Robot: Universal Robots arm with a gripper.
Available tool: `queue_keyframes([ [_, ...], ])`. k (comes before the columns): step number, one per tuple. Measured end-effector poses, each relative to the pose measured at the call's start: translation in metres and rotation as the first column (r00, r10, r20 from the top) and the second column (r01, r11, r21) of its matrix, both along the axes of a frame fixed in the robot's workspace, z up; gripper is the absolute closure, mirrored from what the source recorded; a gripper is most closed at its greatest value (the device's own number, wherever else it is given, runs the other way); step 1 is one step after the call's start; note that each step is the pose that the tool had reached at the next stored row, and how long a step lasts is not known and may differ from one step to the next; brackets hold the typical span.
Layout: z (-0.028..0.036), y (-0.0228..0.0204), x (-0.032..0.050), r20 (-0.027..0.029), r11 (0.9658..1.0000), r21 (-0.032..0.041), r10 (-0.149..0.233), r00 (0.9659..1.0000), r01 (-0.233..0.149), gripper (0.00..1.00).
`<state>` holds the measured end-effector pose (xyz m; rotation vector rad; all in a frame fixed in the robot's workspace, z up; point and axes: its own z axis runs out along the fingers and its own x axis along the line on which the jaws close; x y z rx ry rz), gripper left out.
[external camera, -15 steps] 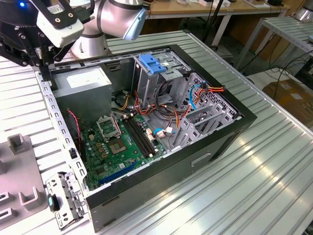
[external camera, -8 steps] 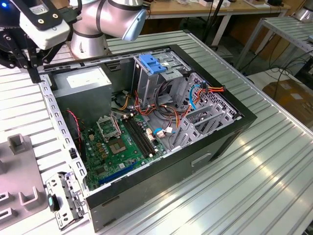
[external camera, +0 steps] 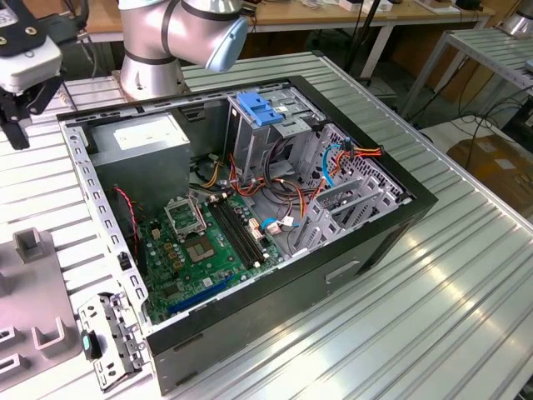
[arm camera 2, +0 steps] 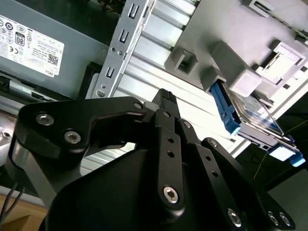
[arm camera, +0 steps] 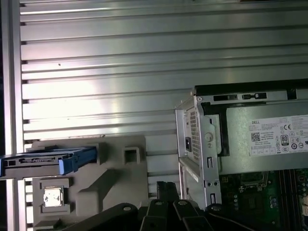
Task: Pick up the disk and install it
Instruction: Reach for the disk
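One disk (arm camera: 43, 162) stands on edge in a grey holder (arm camera: 120, 178) by the tabletop (arm camera: 96, 72) edge, beside the open PC case (external camera: 333, 275). Gripper (arm camera 2: 166, 96) hovers near the holder, jaws pressed together w/ nothing held. Risk: if they don't spread enough on approach, the tips could knock the disk askew or off the edge.

Single arm (external camera: 179, 29): silver joints with a pale blue end cap (external camera: 226, 43), standing at the far side of the scene and reaching toward the exterior view's left. The gripper (external camera: 17, 117) hangs at the far left, pointing downward beneath a white wrist housing (external camera: 29, 54). In both wrist views the black linkage (arm camera 2: 168, 159) converges and the fingertips (arm camera: 162, 190) meet, nothing between them.
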<state>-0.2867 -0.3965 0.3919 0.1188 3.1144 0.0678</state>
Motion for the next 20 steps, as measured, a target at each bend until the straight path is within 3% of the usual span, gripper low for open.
queue_keyframes([
  [2, -0.0002, 0.0002, -0.0058, -0.0002, 1.0, 0.0001, 0.0, 1.0, 0.0, 0.89],
  [14, -0.0002, 0.0003, -0.0099, -0.0002, 1.0, 0.0, 0.0, 1.0, 0.0, 0.89],
  [20, -0.0001, 0.0005, -0.0205, -0.0002, 1.0, 0.0, 0.0, 1.0, 0.0, 0.89],
])
